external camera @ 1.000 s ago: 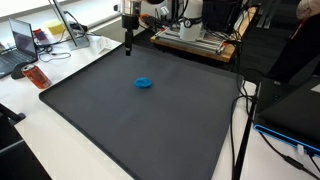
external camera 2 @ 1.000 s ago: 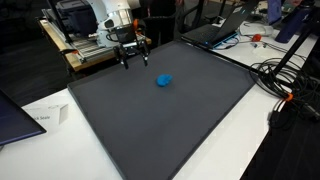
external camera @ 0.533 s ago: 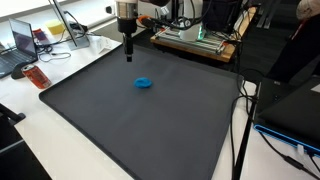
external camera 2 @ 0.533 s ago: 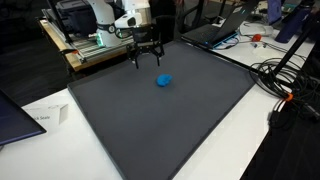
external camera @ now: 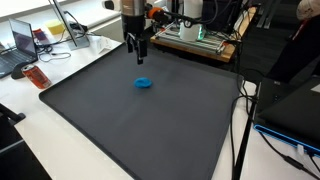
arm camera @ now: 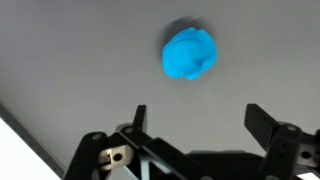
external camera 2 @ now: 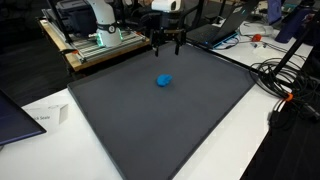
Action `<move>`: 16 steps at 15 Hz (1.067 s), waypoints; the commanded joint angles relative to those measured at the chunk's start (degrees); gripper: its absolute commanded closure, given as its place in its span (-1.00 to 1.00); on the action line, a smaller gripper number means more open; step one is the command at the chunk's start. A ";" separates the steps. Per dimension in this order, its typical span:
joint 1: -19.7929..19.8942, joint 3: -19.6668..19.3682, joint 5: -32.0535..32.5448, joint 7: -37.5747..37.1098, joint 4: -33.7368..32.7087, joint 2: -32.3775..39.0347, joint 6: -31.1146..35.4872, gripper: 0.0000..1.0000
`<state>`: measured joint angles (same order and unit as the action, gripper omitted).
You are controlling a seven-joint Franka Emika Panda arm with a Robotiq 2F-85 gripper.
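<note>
Hand [arm camera: 197, 118]: both fingers [arm camera: 140, 116] spread wide, nothing between them, no contact with anything. In the wrist view the gap frames bare dark mat [arm camera: 60, 60]. The blue lump [arm camera: 189, 54] sits at 12 o'clock from the gap, apart from both fingers and fully in sight. In both exterior views the hand [external camera: 140, 58] [external camera 2: 166, 50] hangs above the mat, pointing down, with the blue lump [external camera: 144, 83] [external camera 2: 164, 81] at 6 o'clock from it in the picture. The lump rests flat on the mat [external camera: 150, 130], alone, toward the mat's far half. Judgement: the step in hand is the approach. The hand is raised and lined up roughly with the lump but not yet over it, and no grasp has begun. A next move toward the lump calls for shifting the hand until the lump lies centred between the fingers. The descent then has to stop short of pressing into the mat, and the fingers close only once they straddle it. The lump looks soft and irregular, so the grip likely needs to be gentle; its exact make cannot be told. Outward: the mat covers most of the white bench [external camera 2: 250, 140]. In an exterior view a laptop [external camera: 25, 40] stands at 9 o'clock from the hand. In an exterior view cables [external camera 2: 285, 85] lie at 3 o'clock from the lump, well apart from it.
</note>
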<state>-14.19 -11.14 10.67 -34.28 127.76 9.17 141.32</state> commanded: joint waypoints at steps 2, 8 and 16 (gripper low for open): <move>2.87 5.64 2.73 0.78 -6.88 4.64 -7.80 -1.00; 2.83 6.78 3.62 0.69 -12.95 12.09 -12.04 -1.00; 4.82 5.90 1.11 2.06 -17.04 18.94 -10.20 -1.00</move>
<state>-10.70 -5.46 13.02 -33.53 113.15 25.83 131.46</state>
